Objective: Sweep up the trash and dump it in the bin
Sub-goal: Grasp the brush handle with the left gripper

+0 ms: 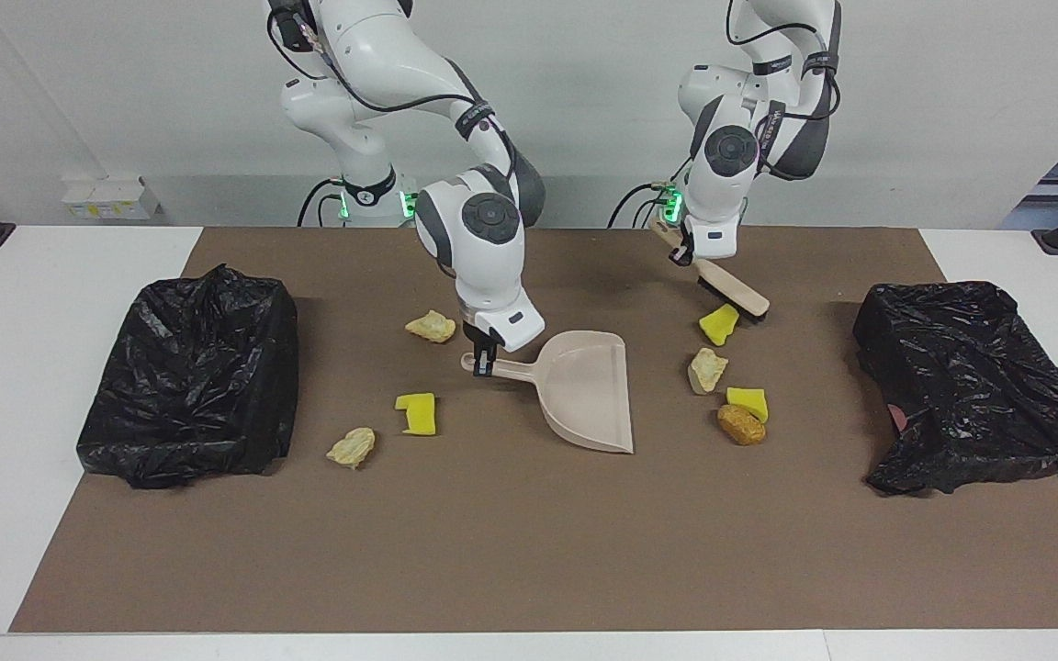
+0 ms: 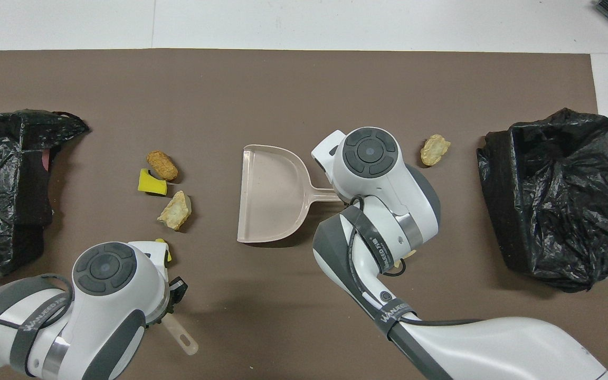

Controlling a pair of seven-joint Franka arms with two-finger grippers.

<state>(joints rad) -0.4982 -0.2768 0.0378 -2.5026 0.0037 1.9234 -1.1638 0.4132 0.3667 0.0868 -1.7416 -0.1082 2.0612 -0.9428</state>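
Several scraps of trash lie on the brown mat. Toward the left arm's end are a yellow chunk [image 1: 719, 324], a tan lump [image 1: 707, 369] [image 2: 175, 211], a second yellow chunk [image 1: 748, 401] [image 2: 152, 182] and a brown lump [image 1: 741, 425] [image 2: 162, 164]. Toward the right arm's end are a tan lump [image 1: 431, 326], a yellow chunk [image 1: 418, 413] and another tan lump [image 1: 352, 447] [image 2: 435, 149]. My right gripper [image 1: 485, 360] is shut on the handle of the beige dustpan [image 1: 589, 386] [image 2: 269, 192], whose mouth faces the left arm's end. My left gripper [image 1: 681, 254] is shut on the brush [image 1: 733, 292], bristles beside the first yellow chunk.
A bin lined with a black bag [image 1: 189, 376] [image 2: 562, 195] stands at the right arm's end of the mat. Another [image 1: 970, 386] [image 2: 8, 184] stands at the left arm's end. White table borders the mat [image 1: 529, 551].
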